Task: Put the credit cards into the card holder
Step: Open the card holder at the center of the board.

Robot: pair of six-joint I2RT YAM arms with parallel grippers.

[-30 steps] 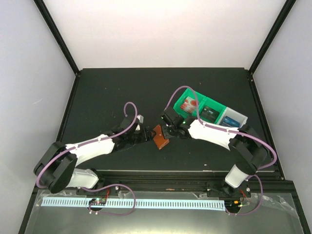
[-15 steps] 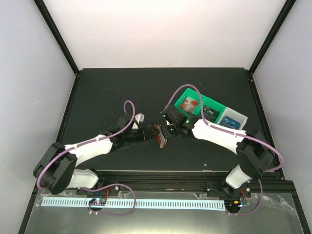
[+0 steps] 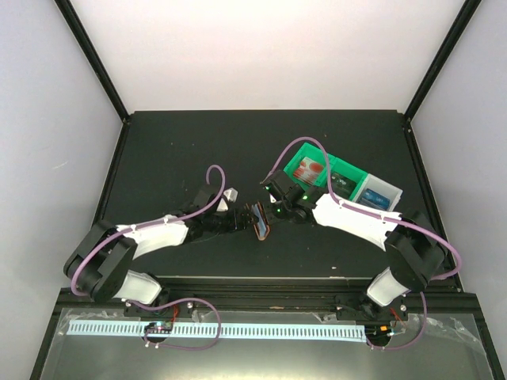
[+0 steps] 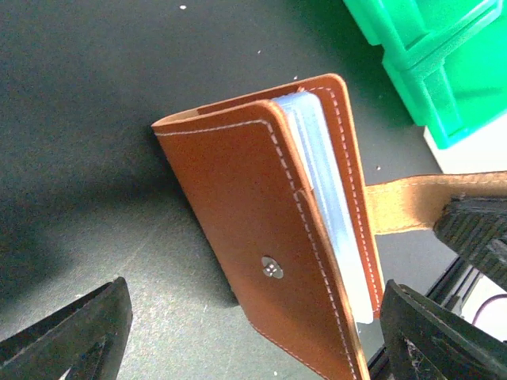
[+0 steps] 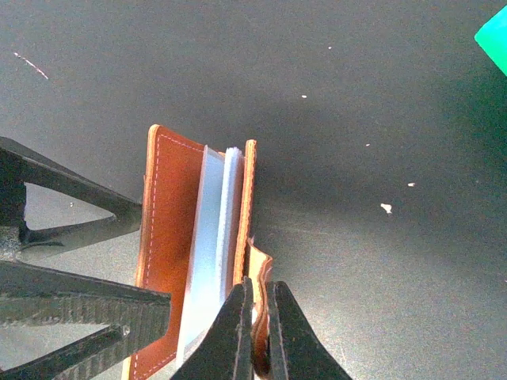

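Well, item one, nearest: left gripper (image 3: 240, 219), jaws spread wide, gripping nothing, lined up on the card holder (image 4: 245, 214) just ahead of it. Item two: the holder itself, brown leather, standing on edge on the table (image 3: 174, 150), slightly fanned; its clear sleeves show no card. Item three: right gripper (image 5: 253, 305), clamped on the holder's snap tab (image 4: 404, 202). Farther back, to the right: green bin (image 3: 295, 170) with a red card (image 3: 310, 168) and a dark card (image 3: 341, 183); grey bin (image 3: 388, 190) with a blue card (image 3: 374, 198). My tally: none loaded, all remaining.
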